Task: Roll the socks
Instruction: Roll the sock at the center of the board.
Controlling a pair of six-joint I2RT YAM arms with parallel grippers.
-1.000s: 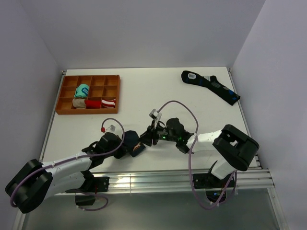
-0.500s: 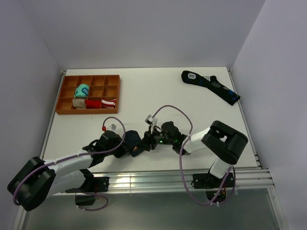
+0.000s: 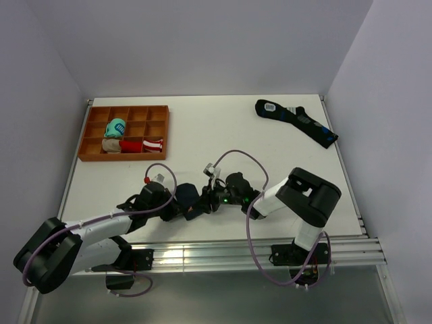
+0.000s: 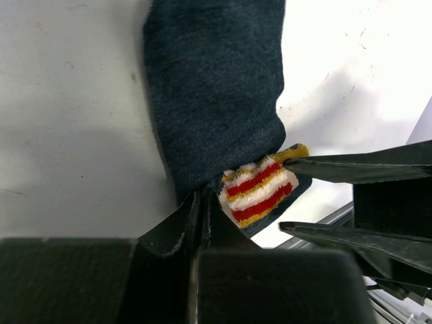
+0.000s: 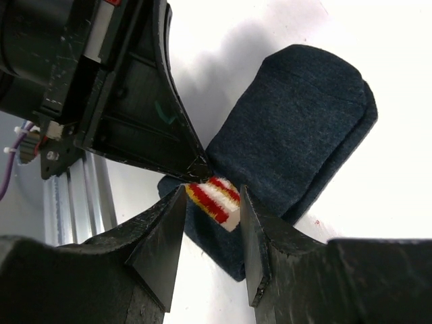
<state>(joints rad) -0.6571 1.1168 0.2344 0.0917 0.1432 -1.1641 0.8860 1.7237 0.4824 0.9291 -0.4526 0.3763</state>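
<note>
Two grippers are converging on the socks (image 3: 187, 196) at lower centre of the overhead view, the left gripper (image 4: 201, 200) clamping shut on their edge while the right gripper (image 5: 212, 196), having moved down, is straddling the striped patch (image 4: 260, 191) with fingers (image 5: 158, 250) part-open, readying the roll.

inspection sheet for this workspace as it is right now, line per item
surface: white table, lightly scuffed
job's things: navy socks lying flat, unrolled, striped patch at one end
clutter: long dark sock far right; orange tray holding teal bundle, beige bundle, red-white bundle
hands: left hand shut on the socks beside the patch; right hand open, fingers either side of the patch
cables: purple cable looping over each arm
surroundings: plain walls; metal rail at near edge
</note>
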